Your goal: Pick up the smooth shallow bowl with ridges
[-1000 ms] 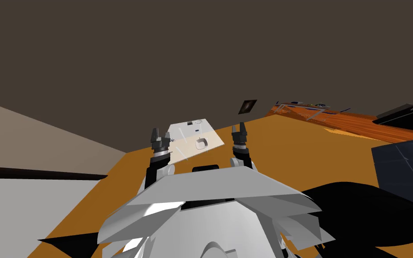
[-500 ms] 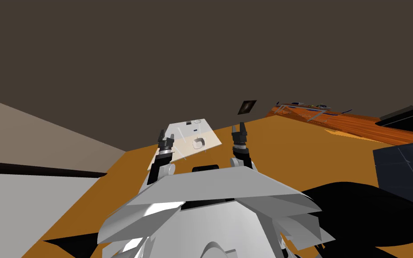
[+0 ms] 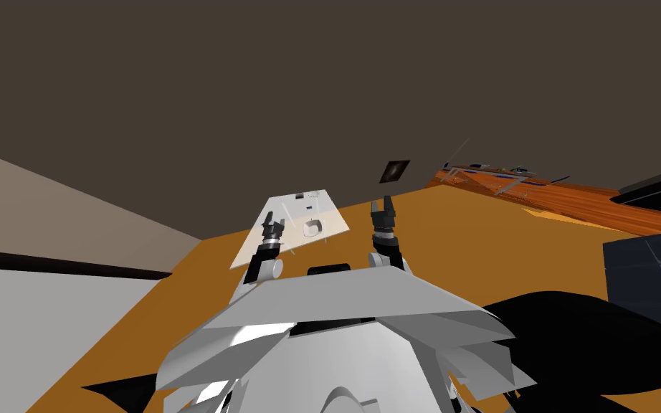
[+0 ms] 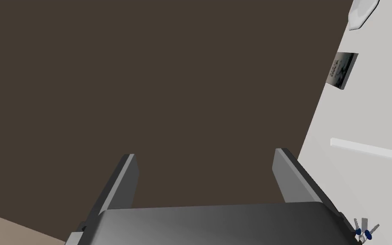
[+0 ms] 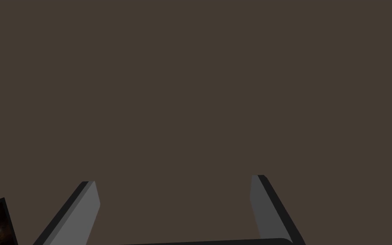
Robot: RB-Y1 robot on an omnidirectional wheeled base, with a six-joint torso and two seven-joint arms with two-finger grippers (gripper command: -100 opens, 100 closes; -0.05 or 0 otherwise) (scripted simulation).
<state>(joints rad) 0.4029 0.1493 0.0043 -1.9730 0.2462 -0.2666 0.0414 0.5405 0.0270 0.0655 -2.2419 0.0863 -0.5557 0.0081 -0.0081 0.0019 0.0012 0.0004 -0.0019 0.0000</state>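
Within the last second the left gripper (image 3: 274, 221) swings inward to the left edge of the pale flat table top (image 3: 330, 214), nearer to the small white shallow bowl (image 3: 312, 228) sitting about mid-table. Its fingers stand apart and hold nothing, so I judge the reach begun, with no grasp yet. The bowl lies to the right of the left gripper. The right gripper (image 3: 383, 208) keeps its place, fingers apart. The brown wall (image 3: 322, 86) stands close behind the far edge.
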